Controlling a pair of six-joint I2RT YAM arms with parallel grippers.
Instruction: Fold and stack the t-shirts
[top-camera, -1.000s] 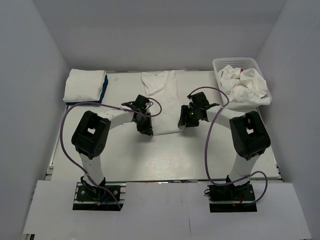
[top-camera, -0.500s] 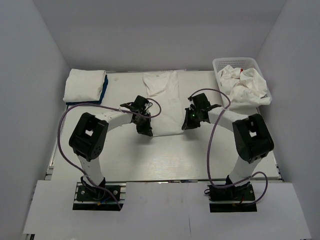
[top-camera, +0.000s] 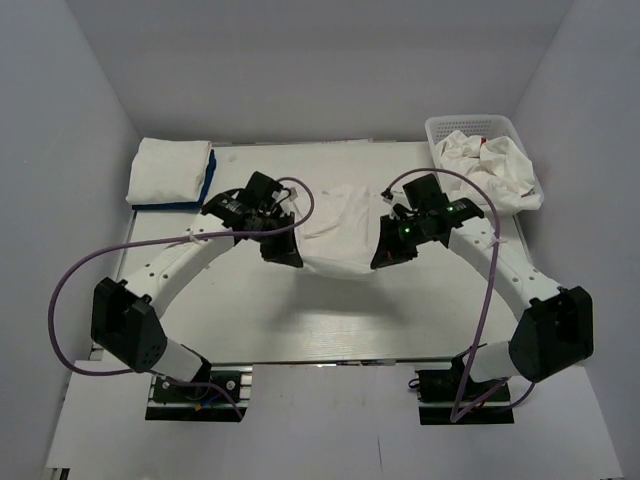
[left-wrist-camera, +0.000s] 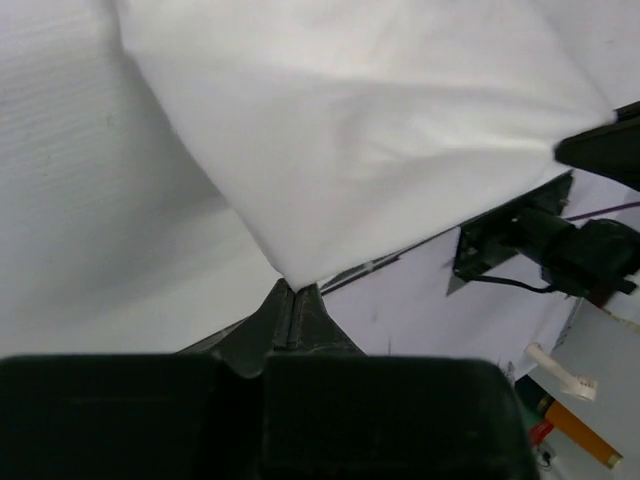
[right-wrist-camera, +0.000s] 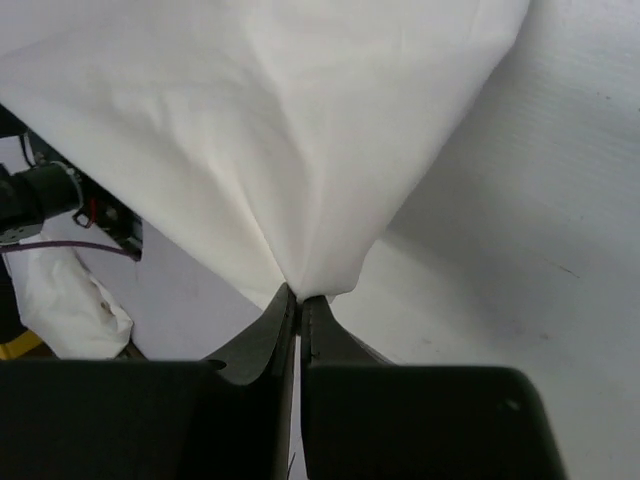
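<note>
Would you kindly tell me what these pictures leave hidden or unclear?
- Top view: the blue t-shirt shows only an edge under the folded white t-shirt.
- Top view: the crumpled shirts piled in the basket cover each other, so no count.
- Wrist views: the held white t-shirt runs past the frame edges.

We find the shirt (top-camera: 335, 232) over the middle of the table (top-camera: 330, 312), strung between the left gripper (top-camera: 288, 258) at its near left corner and the right gripper (top-camera: 383, 262) at its near right. Far left sits the stack (top-camera: 168, 170); far right, the basket (top-camera: 468, 120), with more shirts (top-camera: 490, 170) in it.
</note>
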